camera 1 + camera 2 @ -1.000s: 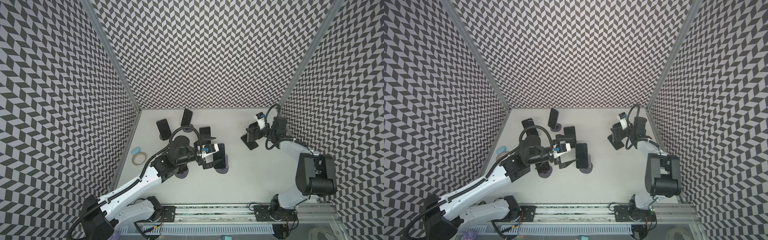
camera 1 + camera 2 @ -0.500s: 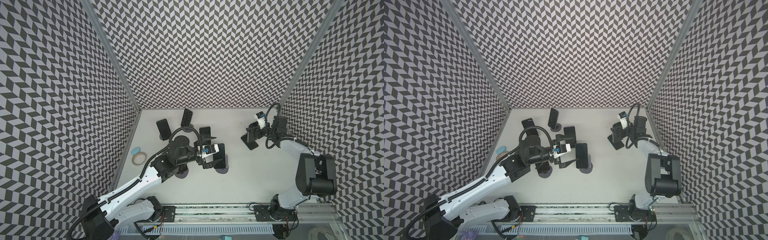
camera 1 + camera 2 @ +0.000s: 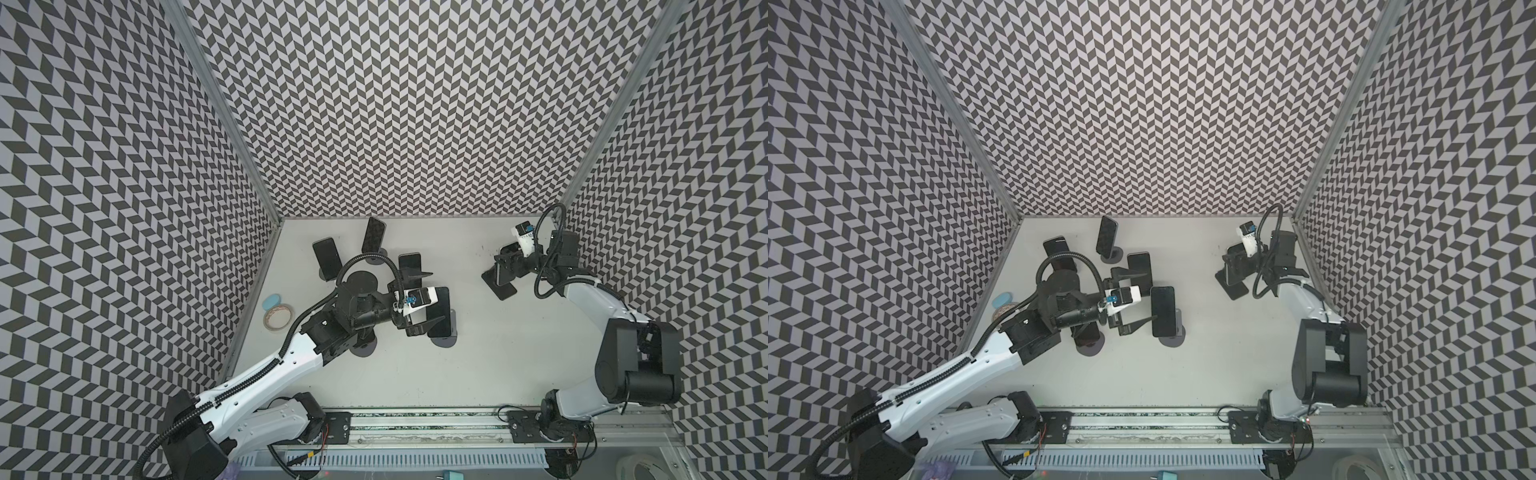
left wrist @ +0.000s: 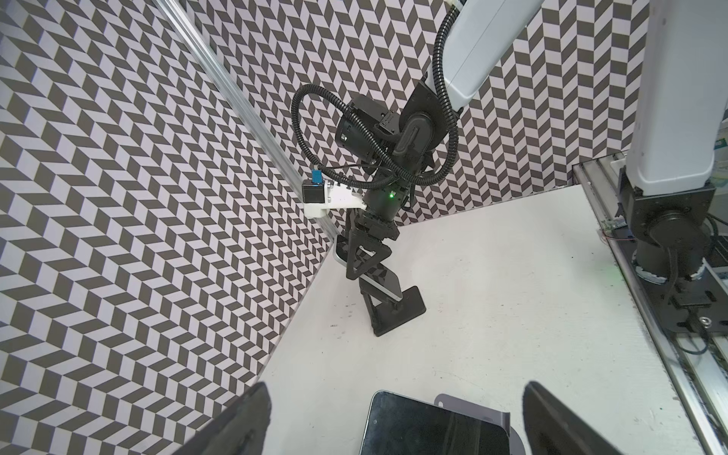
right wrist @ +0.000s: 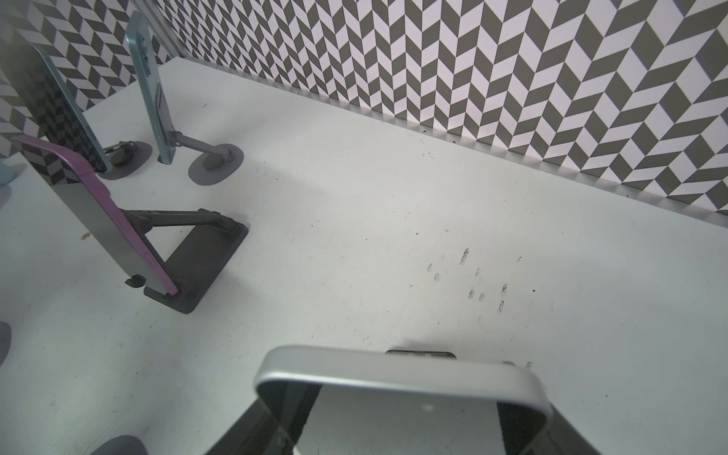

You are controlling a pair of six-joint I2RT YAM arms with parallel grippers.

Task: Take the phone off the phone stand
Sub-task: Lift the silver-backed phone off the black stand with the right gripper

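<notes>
Several dark phones lean on stands on the white table. At the back right, a silver-edged phone rests on a black wedge phone stand. My right gripper is shut on that phone's two long edges near its top. Mid-table, another phone leans on a round grey stand. My left gripper is wide open just left of this phone, and its fingers touch nothing.
Three more phones on stands crowd behind my left arm. A tape roll and a blue disc lie by the left wall. Patterned walls close three sides; the mounting rail runs along the front.
</notes>
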